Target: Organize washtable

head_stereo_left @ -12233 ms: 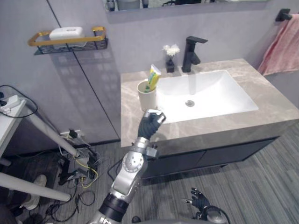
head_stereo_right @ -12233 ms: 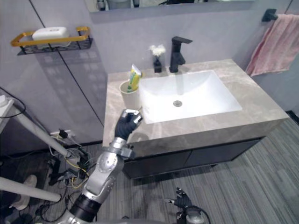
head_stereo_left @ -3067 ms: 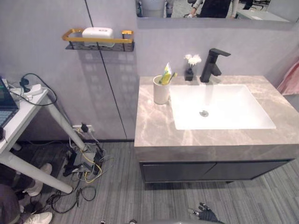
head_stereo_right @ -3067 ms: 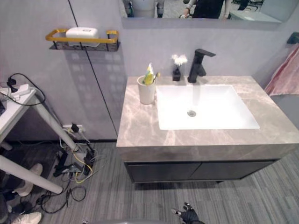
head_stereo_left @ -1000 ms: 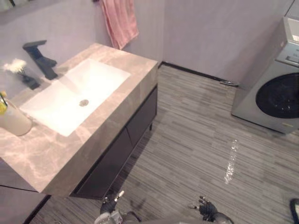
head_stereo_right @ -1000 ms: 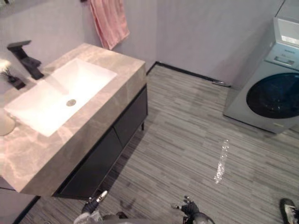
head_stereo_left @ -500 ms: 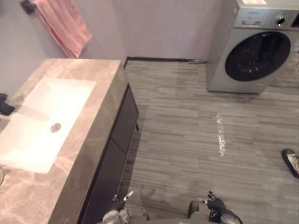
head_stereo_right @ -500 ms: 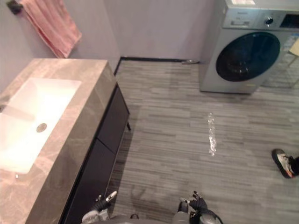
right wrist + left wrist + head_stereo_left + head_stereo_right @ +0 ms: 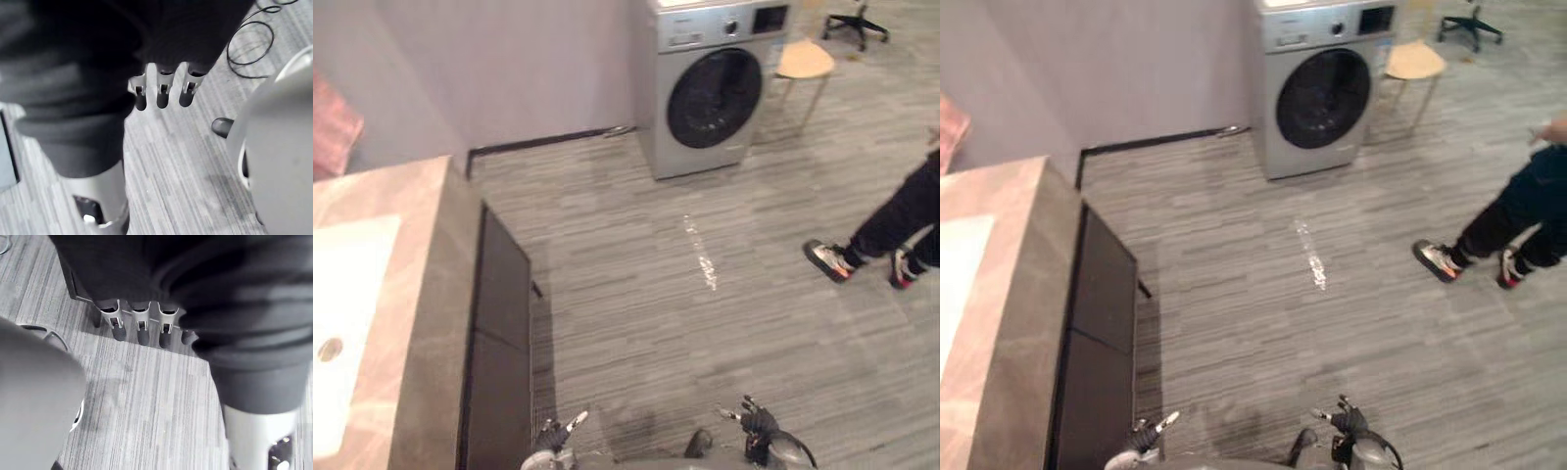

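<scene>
The marble desk with its white sink stood at the robot's left. Both hands hung low over the floor — left hand beside the desk's cabinet, right hand apart — fingers loosely straight, holding nothing.

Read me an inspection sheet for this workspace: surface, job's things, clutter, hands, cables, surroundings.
Surface: washtable at the robot's left, marble top with a white sink.
Job's things: nothing seen.
Clutter: nothing seen.
Hands: left hand and right hand hang low over the floor, fingers straight, holding nothing.
Cables: a black cable looped on the floor.
Surroundings: pink towel beyond the washtable; washing machine by the wall; wooden stool beside it; a person's legs at the right.
</scene>
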Robot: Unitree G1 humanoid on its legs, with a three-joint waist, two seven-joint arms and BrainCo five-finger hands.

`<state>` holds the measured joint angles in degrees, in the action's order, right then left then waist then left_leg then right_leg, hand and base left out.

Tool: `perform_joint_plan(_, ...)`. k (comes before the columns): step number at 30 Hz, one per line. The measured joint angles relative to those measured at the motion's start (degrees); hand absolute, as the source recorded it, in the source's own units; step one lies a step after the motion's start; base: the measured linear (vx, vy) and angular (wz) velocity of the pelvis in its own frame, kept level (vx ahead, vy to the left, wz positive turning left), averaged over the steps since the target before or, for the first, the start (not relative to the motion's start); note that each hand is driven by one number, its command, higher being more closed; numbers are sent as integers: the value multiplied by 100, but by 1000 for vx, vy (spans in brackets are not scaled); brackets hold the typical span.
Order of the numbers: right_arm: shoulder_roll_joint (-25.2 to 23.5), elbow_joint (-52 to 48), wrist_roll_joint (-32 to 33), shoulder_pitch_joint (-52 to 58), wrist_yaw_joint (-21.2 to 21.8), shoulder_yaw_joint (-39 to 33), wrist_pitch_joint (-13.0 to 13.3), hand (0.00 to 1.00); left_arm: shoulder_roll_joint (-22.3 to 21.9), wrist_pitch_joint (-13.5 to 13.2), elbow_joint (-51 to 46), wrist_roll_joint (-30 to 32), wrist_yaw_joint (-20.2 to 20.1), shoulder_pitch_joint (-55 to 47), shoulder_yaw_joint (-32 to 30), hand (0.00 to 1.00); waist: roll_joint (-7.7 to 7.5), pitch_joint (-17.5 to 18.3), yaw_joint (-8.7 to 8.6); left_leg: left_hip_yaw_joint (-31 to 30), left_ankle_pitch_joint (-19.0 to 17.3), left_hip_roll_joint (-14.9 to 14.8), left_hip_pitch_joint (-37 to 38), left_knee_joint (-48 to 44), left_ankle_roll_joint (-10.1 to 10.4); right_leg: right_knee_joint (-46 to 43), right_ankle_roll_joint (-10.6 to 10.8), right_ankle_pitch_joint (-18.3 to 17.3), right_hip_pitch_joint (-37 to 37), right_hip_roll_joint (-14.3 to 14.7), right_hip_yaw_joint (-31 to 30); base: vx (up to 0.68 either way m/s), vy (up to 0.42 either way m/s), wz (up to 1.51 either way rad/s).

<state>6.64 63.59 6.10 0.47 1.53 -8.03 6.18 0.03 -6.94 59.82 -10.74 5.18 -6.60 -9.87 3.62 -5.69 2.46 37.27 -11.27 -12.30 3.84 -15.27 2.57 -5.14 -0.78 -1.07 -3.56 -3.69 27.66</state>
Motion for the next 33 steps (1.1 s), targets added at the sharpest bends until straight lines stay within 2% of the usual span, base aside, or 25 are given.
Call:
perform_joint_plan(5, -74, 60, -54, 163, 95, 67, 4, 0, 21, 11, 67, -101, 8, -27, -461, 0, -195, 155, -24, 455, 35, -553, 102, -898, 56, 659, -188, 289, 300, 490, -623, 113, -156, -82)
perform_joint_plan(6, -61, 63, -106, 260, 117, 133, 5, 0, 22, 11, 66, -106, 2, -18, -599, 0, -258, 162, -45, 501, 67, -767, 116, -1291, 106, 759, -207, 301, 436, 612, -756, 125, -99, -51)
perform_joint_plan(8, -63, 60, -98, 337, 112, 120, 16, 0, 22, 12, 64, -124, 9, -17, -663, 0, -286, 169, -67, 521, 195, -993, 99, -1752, 257, 813, -212, 303, 538, 701, -849, 164, -100, -56)
perform_joint_plan(9, -28, 60, -98, 357, 106, 101, 19, 0, 22, 12, 63, -170, 15, -20, -666, 0, -289, 168, -88, 514, 368, -1154, 54, -2171, 185, 849, -219, 307, 628, 722, -975, 200, -93, -70)
perform_joint_plan(10, 4, 59, -99, 377, 106, 93, 21, 0, 21, 9, 59, -211, 16, -23, -669, 0, -296, 160, -114, 493, 622, -1299, -72, -2638, -27, 856, -224, 307, 710, 687, -1124, 165, -53, -60)
perform_joint_plan(11, -18, 63, -99, 383, 103, 89, 19, 0, 24, 3, 63, -210, 16, -25, -681, 0, -343, 130, -102, 440, 552, -1350, -125, -2802, -59, 874, -241, 300, 755, 655, -1236, 155, -11, -54)
perform_joint_plan(12, 9, 70, -99, 389, 100, 52, 17, 0, 6, 1, 60, -210, 18, -26, -706, 0, -317, 129, -109, 353, 396, -1340, -178, -2945, -259, 911, -270, 290, 821, 631, -1407, 115, 46, -55)
perform_joint_plan(13, 9, 90, -100, 397, 97, -50, 13, 0, -20, -1, 51, -212, 23, -27, -735, 0, -276, 113, -107, 36, 122, -1198, -366, -3005, -332, 941, -338, 255, 882, 604, -1631, 91, 93, -74)
perform_joint_plan(14, -7, 96, -100, 405, 99, -59, 8, 0, -21, -12, 29, -212, 25, -26, -764, 0, -282, 108, -111, -466, -128, -935, -653, -2962, -289, 939, -409, 206, 918, 537, -1846, 36, 115, -70)
perform_joint_plan(15, -9, 97, -99, 407, 100, -65, 7, 0, -17, -27, 21, -212, 27, -28, -775, 0, -292, 103, -110, -735, -211, -781, -809, -2929, -269, 936, -433, 181, 936, 490, -1946, 10, 158, -84)
perform_joint_plan(16, -23, 97, -100, 407, 100, -64, 6, 0, -10, -55, 13, -213, 32, -32, -775, 0, -298, 98, -96, -1217, -282, -451, -1075, -2700, -185, 912, -405, 161, 936, 383, -2178, -13, 210, -104)
perform_joint_plan(17, -20, 97, -99, 408, 101, -63, 7, 0, -9, -81, -30, -216, 44, -56, -774, 0, -287, 89, -55, -1642, -301, -158, -1224, -2216, -104, 891, -327, 114, 859, 291, -2419, -31, 244, -117)
perform_joint_plan(18, -20, 85, -98, 409, 101, -64, 7, 0, -14, -87, -84, -215, 51, -87, -773, 0, -271, 80, -36, -1909, -296, -16, -1264, -1870, -95, 838, -212, 42, 813, 255, -2554, -45, 362, -158)
perform_joint_plan(19, 2, 46, -92, 410, 101, -61, 17, 0, -10, -107, -128, -219, 110, -142, -777, 0, -187, 81, 0, -2710, -219, 248, -1296, -867, 32, 781, -72, -43, 661, 254, -2889, -38, 333, -144)
perform_joint_plan(20, 17, 22, -90, 404, 101, -64, 17, 0, -11, -106, -123, -221, 127, -166, -778, 0, -129, 82, -1, -3036, -126, 291, -1299, -521, 127, 765, 8, -59, 588, 285, -3011, -15, 457, -179)
perform_joint_plan(21, -43, -26, -29, 382, 87, -112, 23, 0, 42, -96, -95, -284, 141, -238, -810, 0, -142, 64, -41, -3093, -96, 544, -1293, -458, 89, 779, 68, -35, 484, 191, -3279, -3, 261, -103)
perform_joint_plan(22, -56, -52, -4, 397, 87, -110, 29, 0, 68, -97, -95, -301, 148, -232, -799, 0, -184, 70, -45, -3061, -146, 589, -1299, -456, 103, 753, 92, -17, 450, 155, -3278, 44, 313, -108)
perform_joint_plan(23, -63, -29, 12, 395, 95, -104, 25, 0, 105, -119, -119, -347, 153, -232, -801, 0, -300, 55, -18, -2878, -294, 656, -1296, -537, 38, 538, 226, 75, 268, 63, -3273, 66, 234, -74)
perform_joint_plan(24, -61, 9, 15, 406, 97, -127, 24, 0, 122, -113, -96, -442, 156, -241, -829, 0, -330, 42, -45, -2686, -424, 725, -1283, -684, -152, 475, 387, 201, 222, 2, -3371, 93, 371, -94)
perform_joint_plan(26, -67, 30, 10, 399, 99, -204, 8, 0, 106, -99, -63, -439, 155, -376, -811, 0, -263, 31, -1, -2120, -676, 739, -973, -675, -295, 465, 518, 256, 225, -79, -3652, 104, 350, -117)
perform_joint_plan(30, -105, -40, 72, 343, 98, -318, 9, 0, 118, -69, 154, -422, 155, -580, -544, 0, -80, 153, -81, -1250, -704, 833, -488, -387, -411, -15, 505, 268, -159, -116, -3525, 133, 285, -130)
perform_joint_plan(31, -73, -133, 113, 347, 95, -317, 11, 0, 117, -61, 158, -417, 153, -568, -419, 0, 35, 164, -136, -1064, -682, 817, -508, -589, -373, -286, 334, 390, -341, -118, -3125, 122, 214, -103)
perform_joint_plan(32, -62, -213, 112, 341, 93, -315, 12, 0, 112, -57, 155, -374, 150, -548, -400, 0, 57, 123, -145, -979, -618, 795, -616, -975, -262, -410, 199, 485, -391, -180, -2879, 77, 255, -100)
perform_joint_plan(33, -188, -168, 104, 228, 88, -349, 14, 0, 245, -87, 134, -321, 121, -505, -430, 0, -247, -31, -173, -1201, -698, 824, -1119, -1670, -210, -459, 130, 520, -410, -678, -2368, -15, 157, -89)
